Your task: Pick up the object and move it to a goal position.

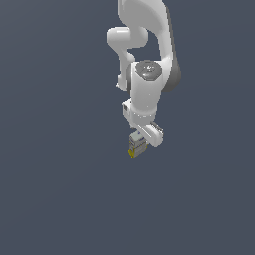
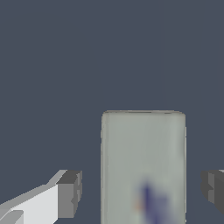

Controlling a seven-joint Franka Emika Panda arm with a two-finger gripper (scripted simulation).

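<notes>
Gripper [image 2: 141,192] straddled the carton [image 2: 143,166], jaws spread wide, pads [image 2: 70,193] clear of both sides, holding nothing; closing off-centre could have knocked it over.

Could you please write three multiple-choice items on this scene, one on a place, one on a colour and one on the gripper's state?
1. Where is the carton in the wrist view?
A. between the two fingers
B. outside both fingers
C. out of view

2. What colour is the mark on the carton's facing panel?
A. red
B. blue
C. green

3. How does the gripper stand?
A. shut on the carton
B. open, a gap on each side of the carton
C. shut on nothing

Answers: 1 A, a finger shows on each side of it. 2 B, the smudge is blue. 3 B, background shows between each pad and the carton.
</notes>
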